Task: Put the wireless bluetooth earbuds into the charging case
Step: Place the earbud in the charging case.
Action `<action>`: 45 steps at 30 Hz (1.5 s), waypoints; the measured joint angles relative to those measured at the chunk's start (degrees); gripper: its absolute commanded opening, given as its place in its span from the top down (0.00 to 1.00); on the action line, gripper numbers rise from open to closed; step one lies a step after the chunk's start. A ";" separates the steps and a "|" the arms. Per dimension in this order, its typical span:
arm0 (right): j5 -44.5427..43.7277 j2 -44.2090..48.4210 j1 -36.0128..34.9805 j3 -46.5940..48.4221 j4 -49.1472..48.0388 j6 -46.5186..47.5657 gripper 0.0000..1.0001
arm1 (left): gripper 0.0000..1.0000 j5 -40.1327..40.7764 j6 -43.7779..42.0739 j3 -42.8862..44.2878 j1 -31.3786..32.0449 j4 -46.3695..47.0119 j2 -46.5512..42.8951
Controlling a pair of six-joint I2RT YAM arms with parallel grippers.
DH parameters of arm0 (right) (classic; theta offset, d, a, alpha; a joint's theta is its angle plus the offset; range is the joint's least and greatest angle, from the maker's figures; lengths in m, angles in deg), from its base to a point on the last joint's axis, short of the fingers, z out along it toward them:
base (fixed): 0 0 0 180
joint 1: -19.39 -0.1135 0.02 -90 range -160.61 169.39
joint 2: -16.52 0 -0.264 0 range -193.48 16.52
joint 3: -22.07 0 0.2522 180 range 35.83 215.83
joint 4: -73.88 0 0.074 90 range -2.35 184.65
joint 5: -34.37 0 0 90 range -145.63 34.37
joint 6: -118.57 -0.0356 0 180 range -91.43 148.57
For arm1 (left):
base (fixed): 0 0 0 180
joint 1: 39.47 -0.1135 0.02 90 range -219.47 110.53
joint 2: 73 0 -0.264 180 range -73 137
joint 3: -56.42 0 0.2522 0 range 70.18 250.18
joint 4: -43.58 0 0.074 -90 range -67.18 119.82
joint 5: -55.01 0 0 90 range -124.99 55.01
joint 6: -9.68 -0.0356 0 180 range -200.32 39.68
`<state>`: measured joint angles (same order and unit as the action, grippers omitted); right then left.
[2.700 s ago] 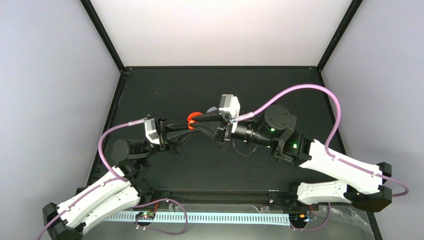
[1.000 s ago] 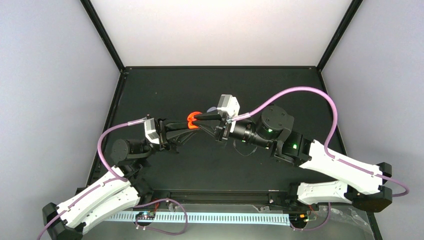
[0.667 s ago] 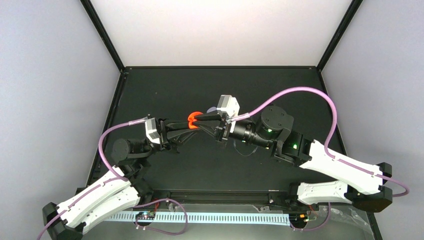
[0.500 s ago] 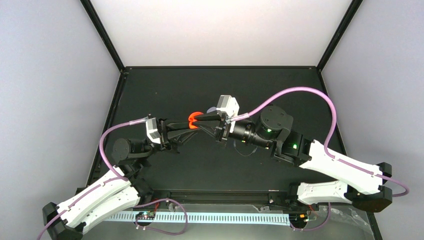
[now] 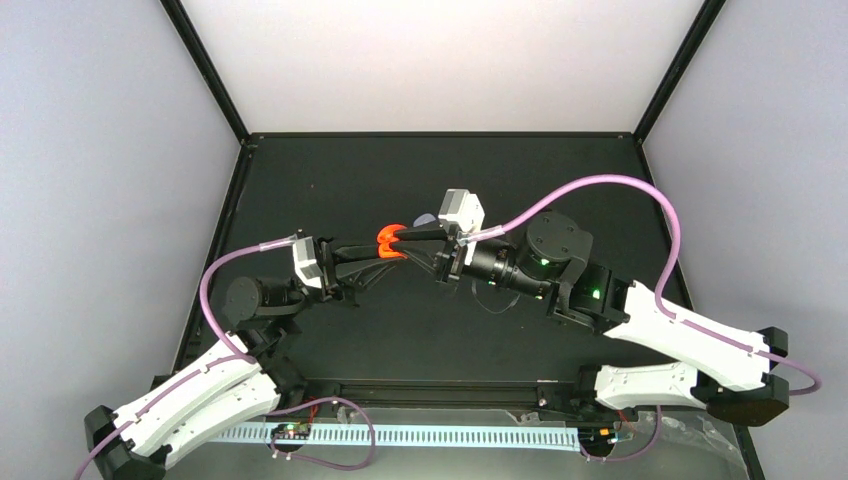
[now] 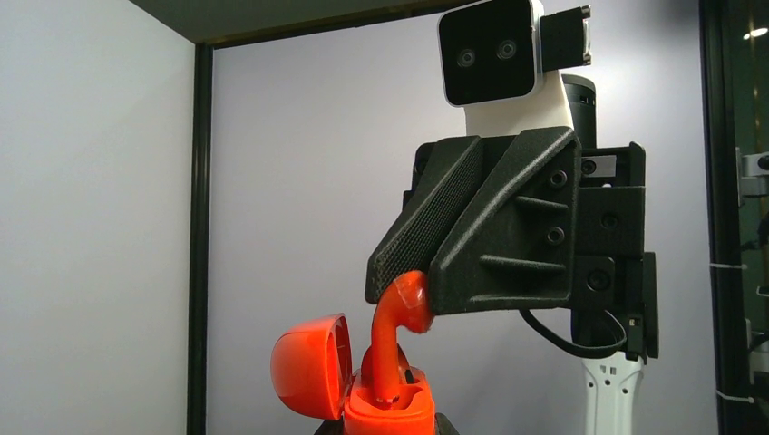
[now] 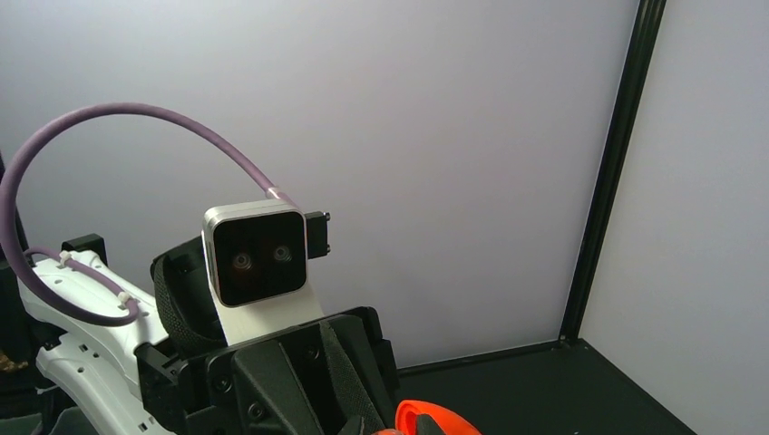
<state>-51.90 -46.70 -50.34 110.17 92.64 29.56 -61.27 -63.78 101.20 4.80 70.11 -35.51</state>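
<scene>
A red-orange charging case (image 6: 385, 412) is held up between the arms with its lid (image 6: 308, 362) swung open to the left. My left gripper (image 5: 378, 252) is shut on the case from below; its fingers barely show at the bottom edge of the left wrist view. A red-orange earbud (image 6: 392, 340) stands with its stem in a slot of the case. My right gripper (image 6: 415, 294) is shut on the earbud's head. In the right wrist view only the lid (image 7: 433, 420) shows, next to the left gripper's black fingers (image 7: 363, 399).
A small purple object (image 5: 424, 217) lies on the black table (image 5: 400, 170) just behind the right gripper, mostly hidden. Black frame posts and pale walls enclose the table. Both arms meet over the table's middle.
The right arm's wrist has shifted a little to the right. The case, the earbud and both grips look the same.
</scene>
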 measured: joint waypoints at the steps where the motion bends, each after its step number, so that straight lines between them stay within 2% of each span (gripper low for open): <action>1: -0.02 0.20 0.00 0.00 0.00 -0.04 0.87 | 0.98 0.00 0.00 0.00 0.00 0.00 0.00; 30: 0.96 0.48 0.00 1.46 3.17 -1.07 0.87 | 0.98 0.00 -0.07 0.00 0.00 0.00 -0.04; 45: 0.94 -2.86 0.00 4.02 6.01 -1.07 0.86 | 0.98 -0.02 -0.04 0.00 0.00 -1.11 -0.50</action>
<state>-50.96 -49.56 -50.34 114.20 98.65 28.49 -61.29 -63.82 101.20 4.80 69.00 -36.01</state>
